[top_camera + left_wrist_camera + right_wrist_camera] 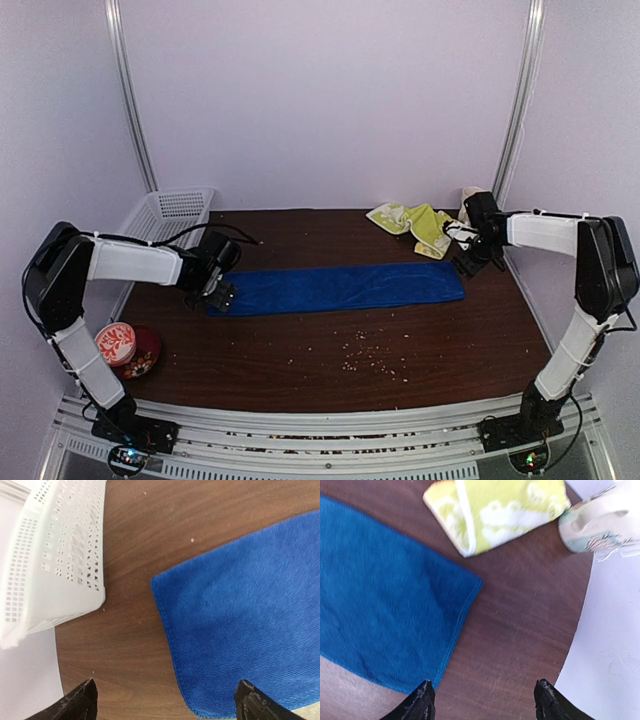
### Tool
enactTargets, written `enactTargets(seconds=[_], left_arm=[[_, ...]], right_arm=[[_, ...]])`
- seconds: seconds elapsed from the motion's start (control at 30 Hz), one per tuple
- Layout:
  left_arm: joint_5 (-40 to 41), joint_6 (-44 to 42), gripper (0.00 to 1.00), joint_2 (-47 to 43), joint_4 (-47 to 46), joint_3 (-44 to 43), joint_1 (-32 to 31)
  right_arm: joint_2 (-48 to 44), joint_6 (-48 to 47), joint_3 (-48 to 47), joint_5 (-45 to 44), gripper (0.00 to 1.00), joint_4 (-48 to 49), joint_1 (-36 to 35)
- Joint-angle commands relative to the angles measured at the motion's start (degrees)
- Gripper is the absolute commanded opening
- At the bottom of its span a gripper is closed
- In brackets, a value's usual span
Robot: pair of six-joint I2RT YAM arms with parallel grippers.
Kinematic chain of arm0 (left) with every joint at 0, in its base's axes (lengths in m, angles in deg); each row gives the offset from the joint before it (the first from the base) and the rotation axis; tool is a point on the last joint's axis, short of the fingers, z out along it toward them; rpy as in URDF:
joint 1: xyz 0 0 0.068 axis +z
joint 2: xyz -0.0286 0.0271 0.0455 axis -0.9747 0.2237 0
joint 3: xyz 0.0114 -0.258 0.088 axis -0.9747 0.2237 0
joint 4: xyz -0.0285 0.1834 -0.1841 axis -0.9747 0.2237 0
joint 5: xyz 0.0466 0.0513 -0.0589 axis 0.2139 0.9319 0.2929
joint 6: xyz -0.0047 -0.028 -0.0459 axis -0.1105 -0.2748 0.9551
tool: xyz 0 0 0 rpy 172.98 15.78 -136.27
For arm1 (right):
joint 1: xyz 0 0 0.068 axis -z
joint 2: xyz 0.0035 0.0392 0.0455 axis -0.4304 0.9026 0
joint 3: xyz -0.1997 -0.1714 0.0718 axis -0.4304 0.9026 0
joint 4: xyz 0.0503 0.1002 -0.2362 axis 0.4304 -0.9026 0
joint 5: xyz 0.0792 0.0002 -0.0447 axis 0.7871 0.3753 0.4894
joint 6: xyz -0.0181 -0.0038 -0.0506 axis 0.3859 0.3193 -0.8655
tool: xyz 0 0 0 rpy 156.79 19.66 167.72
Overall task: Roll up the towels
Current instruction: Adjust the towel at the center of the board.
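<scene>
Two grippers hung empty with jaws apart, left gripper (222,294) over one short end of the flat blue towel (340,287), right gripper (470,262) at the other, yellow-green towel (415,225) crumpled beyond; rolling looked unstarted, needing an end pinched.

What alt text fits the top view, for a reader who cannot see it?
A blue towel lies flat in a long strip on a brown table, the open left gripper at one end, the open right gripper at the other. A crumpled yellow-green towel lies behind its right end.
</scene>
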Motion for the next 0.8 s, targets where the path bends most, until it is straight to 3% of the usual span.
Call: enactTargets(seconds=[0.0, 0.2, 0.47, 0.77], left_arm=[[-1.9, 0.8, 0.98, -3.1, 0.5, -2.6, -0.2], [0.0, 1.8, 0.98, -6.9, -0.2, -1.2, -0.2], [6.8, 0.9, 0.98, 3.0, 1.4, -3.8, -0.2], [4.6, 0.3, 0.98, 7.5, -0.4, -1.8, -0.2]], right_arm=[[2.4, 4.2, -4.9, 2.4, 0.68, 2.0, 0.4], [8.6, 7.0, -9.4, 4.5, 0.67, 1.8, 0.4], [9.5, 6.5, -5.2, 5.6, 0.66, 1.7, 0.2], [9.4, 3.8, -0.3, 3.2, 0.66, 1.3, 0.2]])
